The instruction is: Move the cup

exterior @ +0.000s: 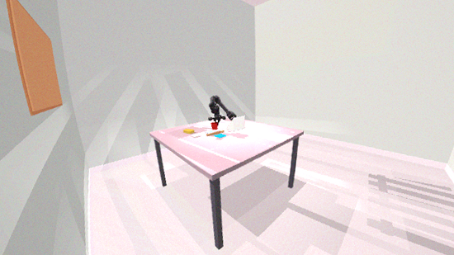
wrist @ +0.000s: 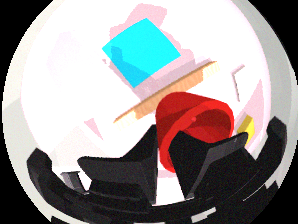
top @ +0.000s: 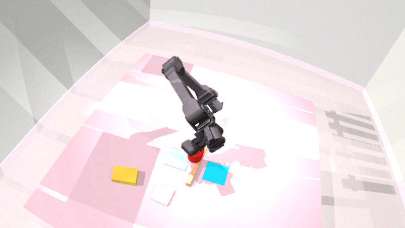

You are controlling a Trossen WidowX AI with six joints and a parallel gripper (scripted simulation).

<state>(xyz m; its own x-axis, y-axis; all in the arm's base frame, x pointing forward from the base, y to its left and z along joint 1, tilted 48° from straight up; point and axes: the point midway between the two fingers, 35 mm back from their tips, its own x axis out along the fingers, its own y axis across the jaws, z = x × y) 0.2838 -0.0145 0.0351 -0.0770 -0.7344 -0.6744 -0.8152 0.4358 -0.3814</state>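
Observation:
The red cup (top: 195, 157) (exterior: 214, 125) (wrist: 170, 112) is held off the table, over the far part of the wooden bar between the two pads. My gripper (top: 198, 148) (wrist: 167, 134) is shut on the cup's wall, one finger inside and one outside. The cup's mouth shows in the wrist view, but I cannot make out marbles in it. The cyan pad (top: 215, 173) (exterior: 220, 136) (wrist: 145, 50) is bare. The pale blue pad (top: 177, 159) lies on the bar's other side and looks bare; it is not discernible in the wrist view.
The low wooden bar (top: 194, 171) (exterior: 215, 133) (wrist: 170, 92) lies between the pads. A yellow block (top: 124, 175) (exterior: 188, 131) (wrist: 245, 130) and a flat white tile (top: 162, 195) lie on the pale pad's side. A white upright panel (exterior: 236, 124) stands near the arm.

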